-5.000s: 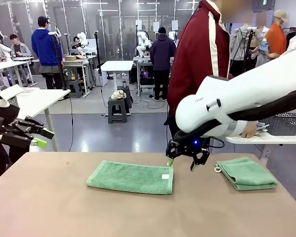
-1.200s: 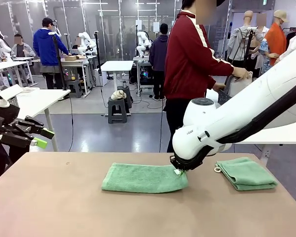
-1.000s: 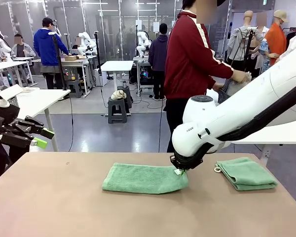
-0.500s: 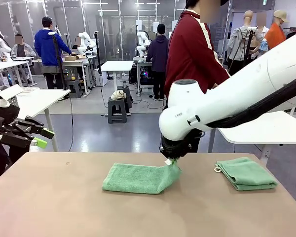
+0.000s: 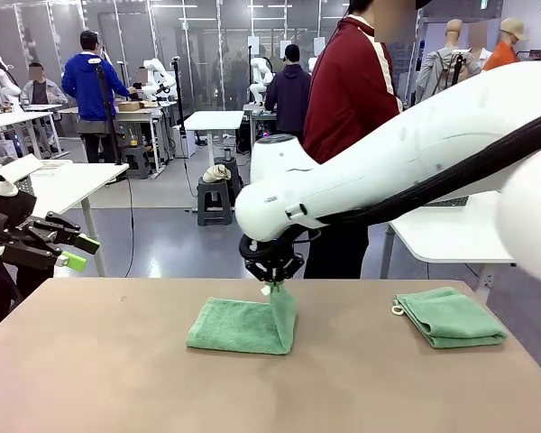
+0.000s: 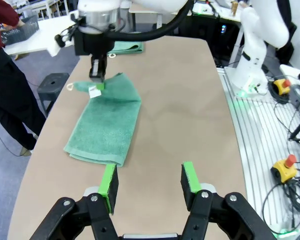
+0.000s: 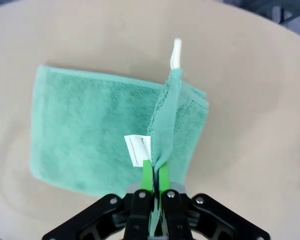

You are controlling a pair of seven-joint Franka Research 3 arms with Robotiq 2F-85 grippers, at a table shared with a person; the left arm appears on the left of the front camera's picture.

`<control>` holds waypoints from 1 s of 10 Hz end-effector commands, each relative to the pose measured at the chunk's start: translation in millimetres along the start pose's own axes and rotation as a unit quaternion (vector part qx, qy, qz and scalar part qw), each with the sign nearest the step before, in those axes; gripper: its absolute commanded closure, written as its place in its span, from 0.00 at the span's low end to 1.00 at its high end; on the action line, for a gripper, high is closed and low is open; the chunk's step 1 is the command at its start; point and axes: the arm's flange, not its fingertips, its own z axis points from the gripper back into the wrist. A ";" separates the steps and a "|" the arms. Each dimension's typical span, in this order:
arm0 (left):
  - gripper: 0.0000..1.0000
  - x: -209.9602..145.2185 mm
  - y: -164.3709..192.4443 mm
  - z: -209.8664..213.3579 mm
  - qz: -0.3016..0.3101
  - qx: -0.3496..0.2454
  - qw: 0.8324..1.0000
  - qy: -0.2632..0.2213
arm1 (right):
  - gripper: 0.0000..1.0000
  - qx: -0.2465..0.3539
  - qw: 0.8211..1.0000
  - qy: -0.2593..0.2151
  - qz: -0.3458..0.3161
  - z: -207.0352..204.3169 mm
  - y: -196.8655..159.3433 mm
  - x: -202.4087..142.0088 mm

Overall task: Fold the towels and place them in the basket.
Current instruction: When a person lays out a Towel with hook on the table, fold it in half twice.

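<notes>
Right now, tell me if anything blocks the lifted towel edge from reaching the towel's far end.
Nothing visible does. The right gripper is shut on one edge of the towel, raised above it. The rest of the towel lies flat and bare, and the second towel sits apart on the table.

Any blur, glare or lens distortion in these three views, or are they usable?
Front view: even overhead light, no glare; the near white right arm is soft. Left wrist view: wide-angle bend in the brown table edges; open left gripper sharp. Right wrist view: the mint-green terry towel is crisp, the right gripper shut on its raised edge, soft shadow beneath.
</notes>
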 end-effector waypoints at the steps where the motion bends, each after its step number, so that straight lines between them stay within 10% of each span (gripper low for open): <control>1: 0.35 1.5 -0.1 0.9 -0.004 0.005 1.000 -0.008 | 0.98 -0.016 0.998 0.004 -0.053 -7.6 34.4 30.2; 6: 0.35 1.5 -0.1 0.9 -0.004 0.005 1.000 -0.008 | 0.98 0.005 0.998 0.037 -0.047 -8.0 106.6 19.0; 10: 0.35 1.5 -0.1 0.9 -0.004 0.005 1.000 -0.008 | 0.98 0.022 0.995 -0.043 -0.091 -13.9 121.4 20.7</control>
